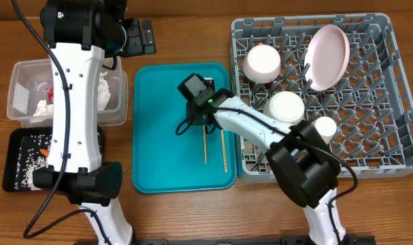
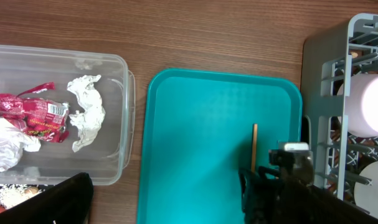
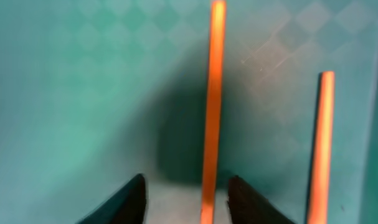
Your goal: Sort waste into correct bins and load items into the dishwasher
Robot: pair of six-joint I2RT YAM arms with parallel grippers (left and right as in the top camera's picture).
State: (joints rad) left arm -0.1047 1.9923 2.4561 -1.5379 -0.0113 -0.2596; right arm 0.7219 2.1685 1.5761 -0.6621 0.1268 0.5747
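Wooden table (image 1: 192, 218) carries one smooth teal tray (image 1: 158, 122); near its right edge we count two thin wooden chopsticks (image 1: 205, 146). Our right gripper (image 3: 185, 186) straddles one, jaws parted, not gripping; left gripper (image 1: 143, 35) hangs wide, empty. One grey pegged rack (image 1: 390, 146) holds three white dishes and a pink plate.

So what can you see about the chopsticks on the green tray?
The chopsticks are two thin, straight sticks, pale wood by the look. They lie flat on the teal tray, side by side, nearly parallel, not touching each other. The right gripper straddles one end of the stick farther from the grey rack, its fingers on either side. Whether they touch it yet, I cannot tell.
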